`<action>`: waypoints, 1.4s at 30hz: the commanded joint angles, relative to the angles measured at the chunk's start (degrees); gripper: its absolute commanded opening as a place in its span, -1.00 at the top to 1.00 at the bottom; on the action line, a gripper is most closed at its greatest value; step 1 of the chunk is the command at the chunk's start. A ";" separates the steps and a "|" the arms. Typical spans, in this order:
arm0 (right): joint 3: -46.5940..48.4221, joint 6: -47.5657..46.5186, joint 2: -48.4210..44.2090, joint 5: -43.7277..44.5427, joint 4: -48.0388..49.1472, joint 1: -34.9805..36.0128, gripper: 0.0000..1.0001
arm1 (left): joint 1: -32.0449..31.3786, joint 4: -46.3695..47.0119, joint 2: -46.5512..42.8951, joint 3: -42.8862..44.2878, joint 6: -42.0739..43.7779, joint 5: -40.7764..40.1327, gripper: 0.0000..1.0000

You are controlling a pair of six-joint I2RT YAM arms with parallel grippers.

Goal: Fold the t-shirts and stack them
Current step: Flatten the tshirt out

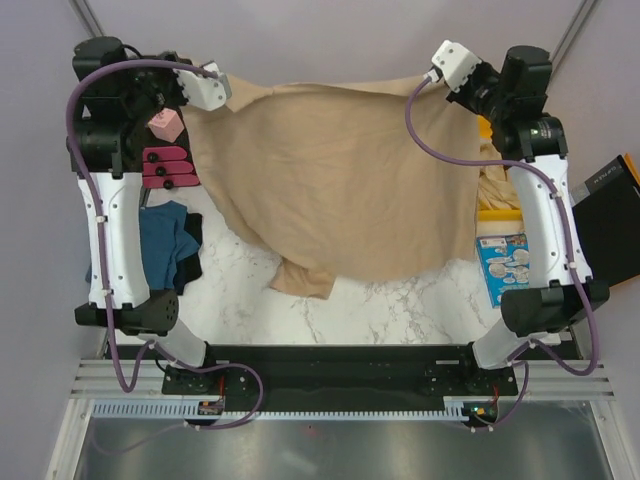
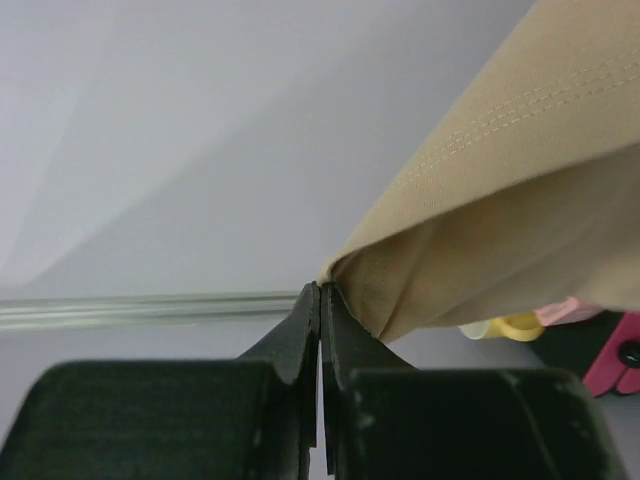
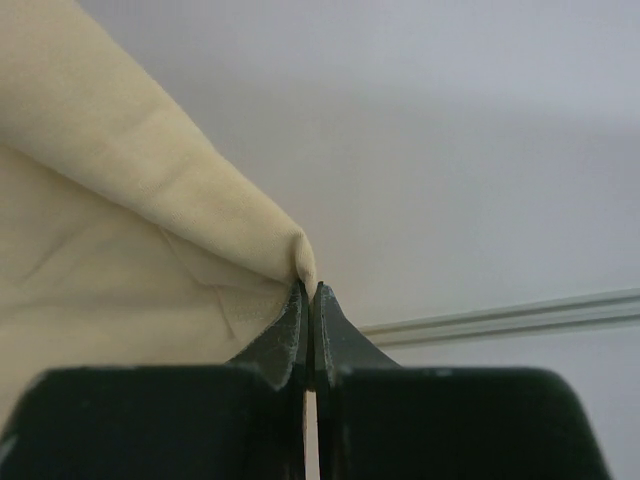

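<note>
A large tan t-shirt (image 1: 330,180) is stretched between my two grippers at the far side of the table, and its lower part drapes down onto the marble top. My left gripper (image 1: 226,90) is shut on the shirt's left corner; in the left wrist view the gripper (image 2: 320,290) pinches a folded edge of the tan cloth (image 2: 500,220). My right gripper (image 1: 433,75) is shut on the other corner; in the right wrist view the gripper (image 3: 308,288) nips the tip of the cloth (image 3: 120,250). A teal-blue t-shirt (image 1: 160,235) and a dark navy one (image 1: 188,262) lie folded in a pile under the left arm.
Pink and magenta blocks (image 1: 167,150) sit by the left arm. At the right edge are more tan cloth (image 1: 495,180), a yellow object (image 1: 487,128), a printed blue box (image 1: 500,265) and a black case (image 1: 612,220). Bare marble (image 1: 380,310) shows in front of the shirt.
</note>
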 commanded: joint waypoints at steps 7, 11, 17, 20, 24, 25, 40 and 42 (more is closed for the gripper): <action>0.13 1.26 16.55 3.80 8.09 1.11 1.00 | 0.83 0.62 18.04 -2.30 5.86 -2.74 0.96; 10.49 -2.76 21.94 15.02 18.29 1.20 1.00 | 0.75 21.19 27.20 12.06 9.88 -8.36 0.97; 16.32 -12.62 23.35 27.10 47.63 1.20 1.00 | -1.45 54.85 24.33 12.94 17.55 -5.66 0.97; 15.88 -15.35 21.33 30.88 59.95 1.29 1.00 | -3.99 69.35 16.61 6.98 14.92 -4.43 0.96; 8.09 -15.18 16.07 35.02 64.45 2.08 1.00 | -4.27 80.26 10.60 1.26 13.15 -3.36 0.96; 4.75 -14.22 13.01 35.46 64.37 2.34 1.00 | -4.18 80.19 10.33 1.25 13.41 -3.89 0.96; -50.62 -2.86 -8.10 18.96 35.46 4.46 1.00 | -2.77 87.67 -22.05 -94.41 10.43 -2.41 0.96; -50.92 -6.71 -11.08 12.48 26.82 3.14 1.00 | -3.30 78.13 -27.70 -105.25 11.56 -0.04 0.97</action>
